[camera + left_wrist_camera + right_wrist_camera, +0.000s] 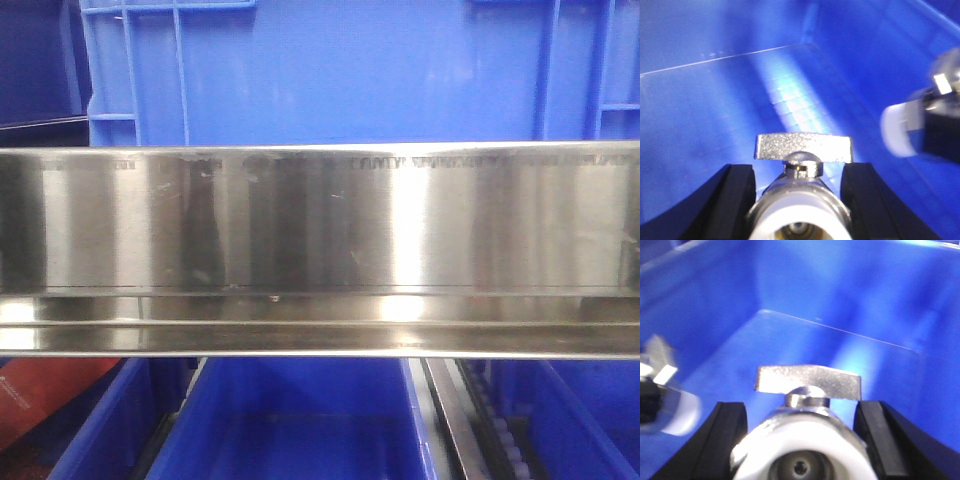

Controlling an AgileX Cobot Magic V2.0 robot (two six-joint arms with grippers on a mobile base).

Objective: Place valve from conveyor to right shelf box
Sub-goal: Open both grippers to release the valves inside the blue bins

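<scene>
**A:** What did the left wrist view show?

**B:** The left claw (800,172) was clenched on the left valve (799,212), with a black finger (735,200) on either side of its metal body. The white-rimmed port faced the camera, and the flat left handle (804,147) stood crosswise on top. Claw and valve were inside the blue box (715,100), above its floor. I could not tell whether the valve touched that floor.

**A:** And the right wrist view?

**B:** It showed much the same. The right claw (801,410) was clenched on the right valve (800,455), with the port toward the camera and the right handle (808,381) on top. It was also within the box's walls, and the far wall met the floor beyond it.

**A:** Did each view catch the other valve?

**B:** Yes, though blurred. In the left wrist view the right valve lay toward the box's right wall. In the right wrist view the left valve lay toward the left wall. The two valves were apart, not touching.

**A:** And the front view?

**B:** A brushed-steel shelf beam (320,230) spanned it, with blue crates (350,70) showing beyond. I could not tell which of them was the box.
</scene>
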